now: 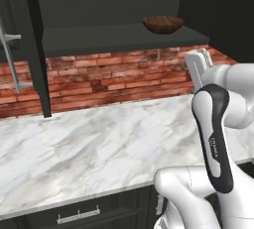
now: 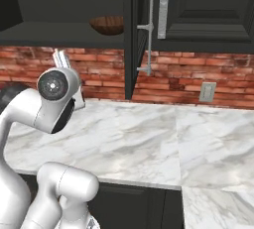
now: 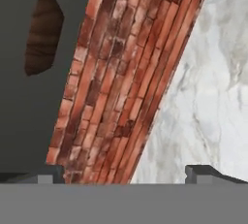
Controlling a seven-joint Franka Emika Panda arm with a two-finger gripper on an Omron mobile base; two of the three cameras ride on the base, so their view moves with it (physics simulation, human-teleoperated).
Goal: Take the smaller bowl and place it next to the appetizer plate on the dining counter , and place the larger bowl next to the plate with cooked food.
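Observation:
The smaller bowl (image 1: 162, 24), dark brown wood with grain stripes, sits on the shelf of an open upper cabinet above the brick wall. It shows as well in the right base view (image 2: 108, 25) and at the upper left of the hand view (image 3: 43, 31). My gripper (image 3: 125, 175) is open, its two fingertips wide apart with nothing between them. The white hand (image 1: 198, 68) hangs in front of the bricks, below the shelf and to the right of the bowl, well apart from it. The larger bowl, both plates and the dining counter are out of view.
A marble wall counter (image 1: 99, 143) runs below the brick backsplash (image 1: 114, 79). The cabinet's dark door (image 2: 135, 34) stands swung open, with a metal handle (image 2: 149, 25). A wall outlet (image 2: 207, 92) is on the bricks to the right. A drawer handle (image 1: 78, 216) is below the counter edge.

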